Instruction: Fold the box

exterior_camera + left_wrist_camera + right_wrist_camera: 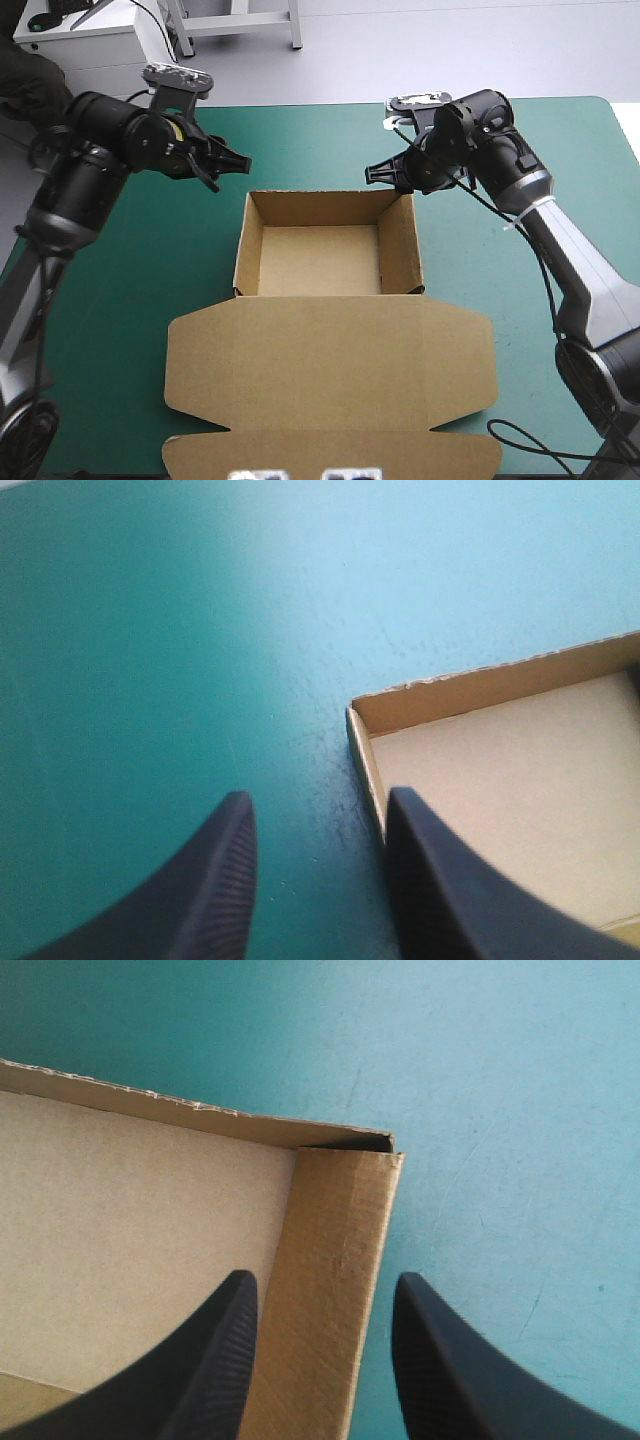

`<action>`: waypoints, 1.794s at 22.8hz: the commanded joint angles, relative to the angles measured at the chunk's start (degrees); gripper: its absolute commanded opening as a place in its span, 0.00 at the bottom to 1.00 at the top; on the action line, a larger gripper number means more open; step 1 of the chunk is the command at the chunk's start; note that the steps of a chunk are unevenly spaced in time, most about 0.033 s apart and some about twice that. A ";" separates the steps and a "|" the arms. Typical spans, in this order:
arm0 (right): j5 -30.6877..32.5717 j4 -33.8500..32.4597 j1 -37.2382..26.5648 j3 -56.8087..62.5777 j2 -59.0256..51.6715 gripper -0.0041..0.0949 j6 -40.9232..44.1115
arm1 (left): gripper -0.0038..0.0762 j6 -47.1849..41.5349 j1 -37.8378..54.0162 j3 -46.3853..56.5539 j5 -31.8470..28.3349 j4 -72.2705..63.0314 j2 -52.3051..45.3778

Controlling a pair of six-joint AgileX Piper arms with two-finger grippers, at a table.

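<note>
Left tool: open, its two black fingers standing well apart, nothing held. In the left wrist view one finger lies over the teal-green cover. The other lies over the left wall of the box, near its far-left corner. Contact with the board cannot be told from that view. In the high view the left tool sits raised just beyond that corner, pointing toward the middle of the tabletop.

Right tool: open to about the same width, nothing held. In the right wrist view the right wall of the box shows between its fingers, near the far-right corner. One finger is on the inner side, the other on the cover side. Whether either finger touches the wall cannot be told. A small dark gap shows where the far wall and right wall meet.

Box: brown, at the middle of the tabletop, standing as an open tray with all four walls raised. Its lid lies flat on the cover on the near side of the tray, and a further flap reaches the tabletop's near edge
</note>
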 commanded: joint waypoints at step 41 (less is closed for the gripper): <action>0.00 -3.10 -1.84 8.73 4.08 0.02 -2.03 | 0.04 -1.93 -0.21 76.30 -5.71 0.75 -73.56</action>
